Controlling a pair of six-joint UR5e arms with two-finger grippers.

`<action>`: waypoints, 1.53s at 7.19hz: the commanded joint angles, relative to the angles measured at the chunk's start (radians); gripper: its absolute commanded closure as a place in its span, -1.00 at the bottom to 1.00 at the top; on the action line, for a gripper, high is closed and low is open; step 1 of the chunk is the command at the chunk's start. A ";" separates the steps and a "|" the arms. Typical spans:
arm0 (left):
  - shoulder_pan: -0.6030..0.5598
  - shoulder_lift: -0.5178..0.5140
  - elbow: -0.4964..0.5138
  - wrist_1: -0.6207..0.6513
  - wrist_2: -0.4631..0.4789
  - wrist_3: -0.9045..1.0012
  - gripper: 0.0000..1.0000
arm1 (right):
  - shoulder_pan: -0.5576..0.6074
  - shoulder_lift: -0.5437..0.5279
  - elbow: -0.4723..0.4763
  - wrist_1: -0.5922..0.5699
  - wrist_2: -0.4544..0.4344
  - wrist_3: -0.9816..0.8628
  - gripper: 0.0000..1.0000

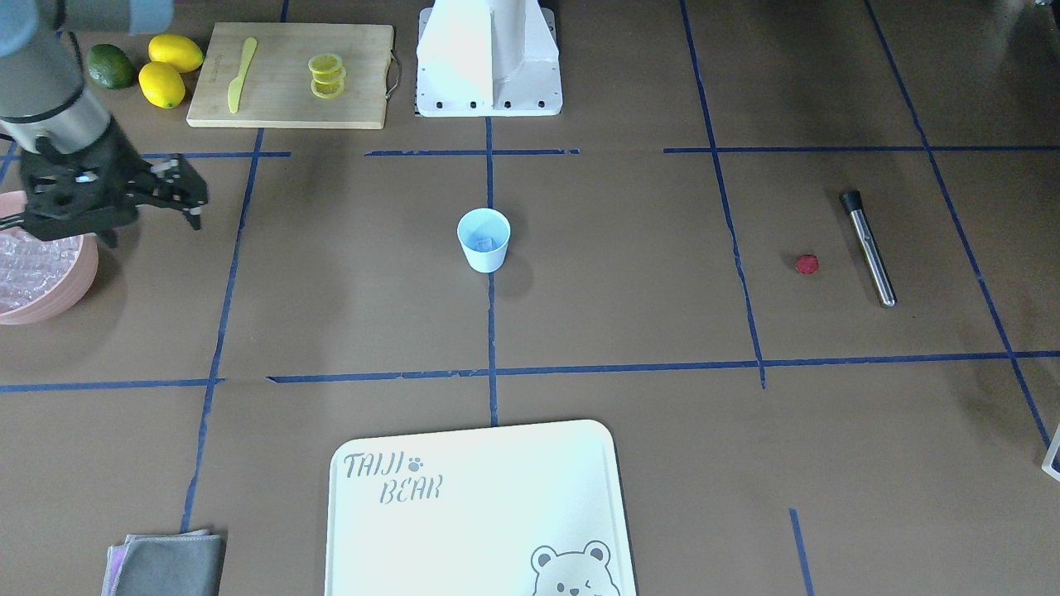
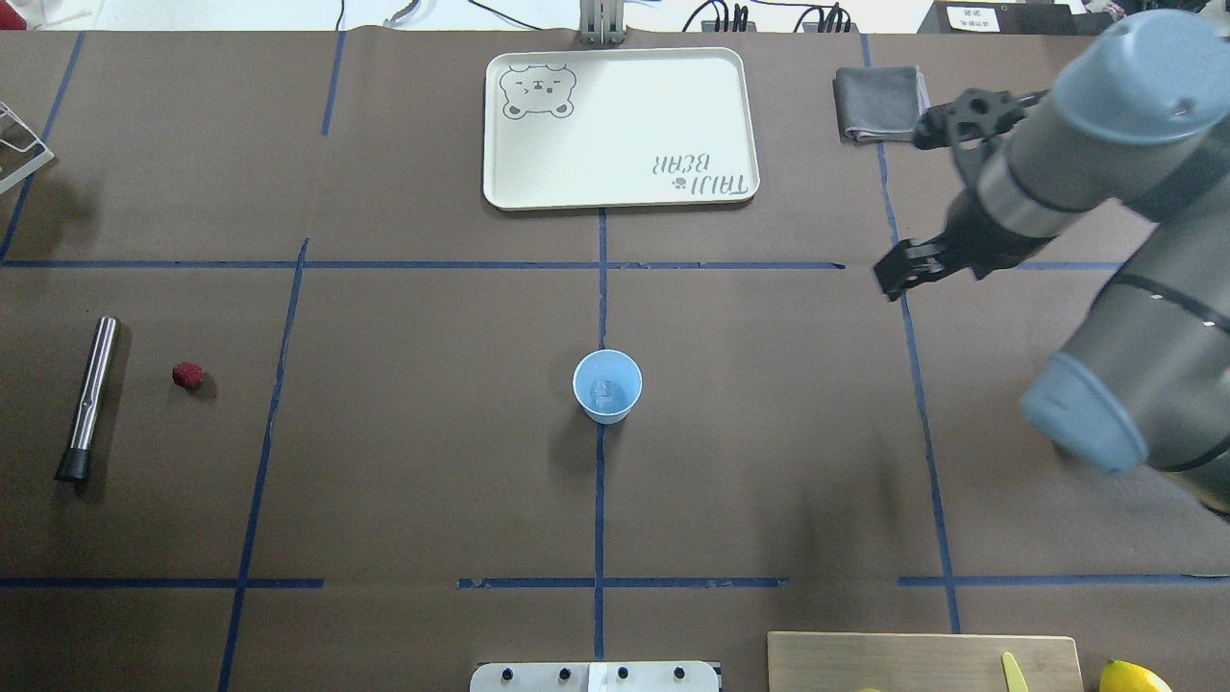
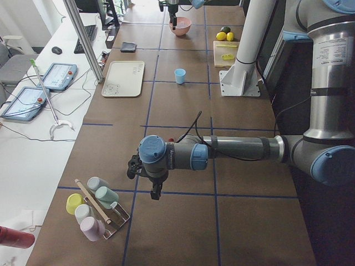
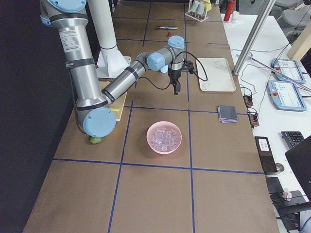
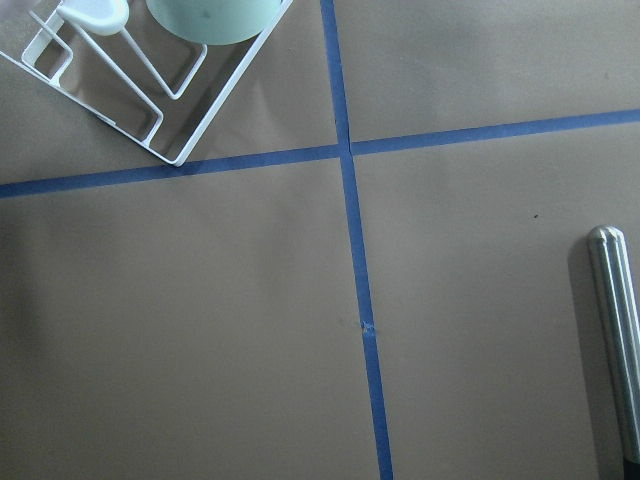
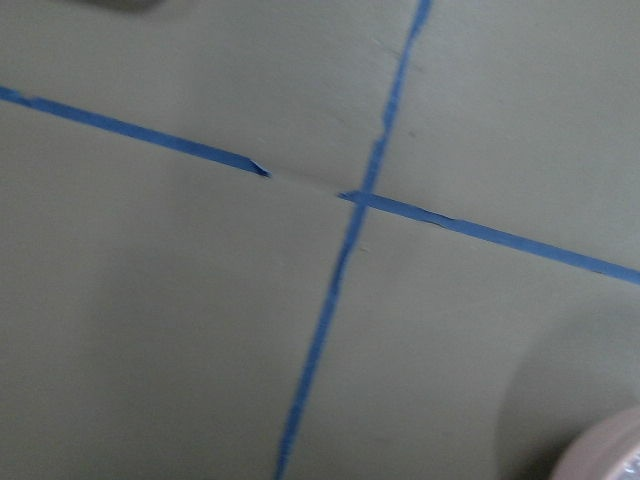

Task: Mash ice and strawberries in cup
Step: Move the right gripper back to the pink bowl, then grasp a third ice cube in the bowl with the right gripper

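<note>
The pale-blue cup point(image 1: 484, 240) stands upright at the table's middle, also in the overhead view point(image 2: 607, 384). A clear ice cube point(image 1: 484, 242) lies inside it. More ice fills the pink bowl point(image 4: 151, 145). The red strawberry point(image 1: 807, 264) lies on the table next to a steel muddler point(image 1: 868, 248), far from the cup. My right gripper point(image 1: 152, 228) hangs open and empty between the cup and the bowl, close to the bowl's rim point(image 1: 83, 277). My left gripper point(image 3: 153, 191) shows only in the exterior left view, beyond the muddler and near a cup rack. I cannot tell whether it is open or shut.
A cream bear tray point(image 1: 472, 513) lies on the operators' side. A wooden cutting board point(image 1: 290, 99) with a yellow knife and lemon slices, two lemons point(image 1: 170, 70) and a green fruit sit near the robot base. A grey cloth point(image 1: 166, 567) and a white cup rack point(image 5: 120, 100) are at the edges.
</note>
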 commanded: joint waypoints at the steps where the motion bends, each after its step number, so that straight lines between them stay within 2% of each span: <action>1: 0.000 0.000 0.000 0.000 0.000 0.000 -1.00 | 0.120 -0.249 -0.025 0.229 0.076 -0.149 -1.00; 2: 0.000 0.000 0.000 0.000 0.000 0.000 -1.00 | 0.122 -0.326 -0.062 0.340 0.080 -0.149 -0.99; 3: 0.000 0.000 -0.001 0.000 0.000 0.000 -1.00 | 0.122 -0.354 -0.135 0.439 0.079 -0.145 -0.97; 4: 0.000 0.000 -0.001 0.000 0.000 0.000 -1.00 | 0.121 -0.351 -0.191 0.492 0.074 -0.139 -0.95; 5: 0.000 0.000 -0.001 0.000 0.000 0.000 -1.00 | 0.121 -0.347 -0.243 0.496 0.071 -0.139 -0.86; 6: 0.000 0.000 -0.001 0.000 0.000 0.000 -1.00 | 0.121 -0.344 -0.254 0.496 0.071 -0.090 -0.81; 11: 0.000 0.000 -0.003 -0.003 0.000 0.000 -1.00 | 0.118 -0.374 -0.259 0.496 0.068 0.008 -0.69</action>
